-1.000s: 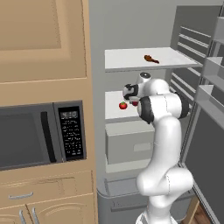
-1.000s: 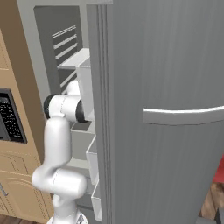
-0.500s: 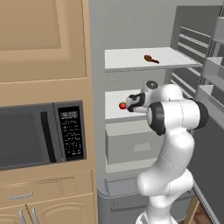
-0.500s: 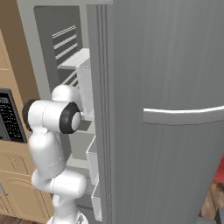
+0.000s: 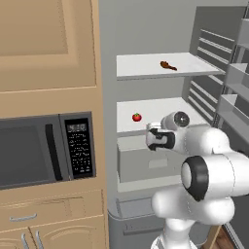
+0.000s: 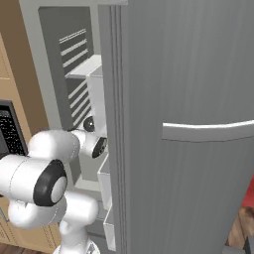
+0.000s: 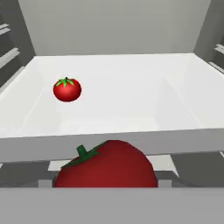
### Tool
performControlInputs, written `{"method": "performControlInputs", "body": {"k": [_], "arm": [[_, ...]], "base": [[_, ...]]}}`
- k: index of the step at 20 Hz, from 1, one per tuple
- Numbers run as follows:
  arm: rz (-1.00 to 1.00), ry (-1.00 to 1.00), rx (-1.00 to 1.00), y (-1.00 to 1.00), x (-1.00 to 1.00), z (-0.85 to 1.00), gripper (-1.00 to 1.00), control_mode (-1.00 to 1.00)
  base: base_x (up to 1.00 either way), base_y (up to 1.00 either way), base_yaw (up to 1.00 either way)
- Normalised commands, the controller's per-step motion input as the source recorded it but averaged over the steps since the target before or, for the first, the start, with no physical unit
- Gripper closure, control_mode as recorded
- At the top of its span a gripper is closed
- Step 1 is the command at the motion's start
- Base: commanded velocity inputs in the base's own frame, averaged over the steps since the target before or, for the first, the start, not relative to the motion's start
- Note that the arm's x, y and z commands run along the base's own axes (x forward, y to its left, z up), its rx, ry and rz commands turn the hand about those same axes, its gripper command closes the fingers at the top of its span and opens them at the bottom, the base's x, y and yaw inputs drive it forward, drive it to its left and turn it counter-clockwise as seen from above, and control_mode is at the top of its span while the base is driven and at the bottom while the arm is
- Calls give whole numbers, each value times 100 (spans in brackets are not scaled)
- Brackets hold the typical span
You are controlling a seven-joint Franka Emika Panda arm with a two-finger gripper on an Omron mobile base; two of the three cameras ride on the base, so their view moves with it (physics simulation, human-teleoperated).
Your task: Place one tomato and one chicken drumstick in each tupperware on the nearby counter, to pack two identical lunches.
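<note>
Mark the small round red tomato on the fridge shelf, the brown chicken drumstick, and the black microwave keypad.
Small round red tomato (image 7: 67,90), hand view: middle of its red skin.
Brown chicken drumstick (image 5: 167,65), left base view: its meaty middle, on the upper white shelf.
Black microwave keypad (image 5: 79,150), left base view: centre of the button panel.

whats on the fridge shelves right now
Upper shelf: one drumstick. Middle shelf: one tomato. The gripper holds a second tomato just in front. The arm hides that shelf's right front.
</note>
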Motion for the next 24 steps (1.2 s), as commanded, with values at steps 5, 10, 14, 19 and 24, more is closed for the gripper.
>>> {"method": "performControlInputs", "body": {"k": [5, 10, 14, 19, 24], "arm": [[5, 0, -6, 0, -99, 100, 100, -100], [4, 11, -3, 3, -100, 100, 100, -100], [6, 27, 0, 17, -100, 92, 100, -100], [8, 24, -2, 26, -100, 52, 100, -100], [5, 14, -1, 4, -91, 63, 100, -100]], "base": [[0, 0, 0], [0, 0, 0], [0, 0, 0], [0, 0, 0], [0, 0, 0]]}}
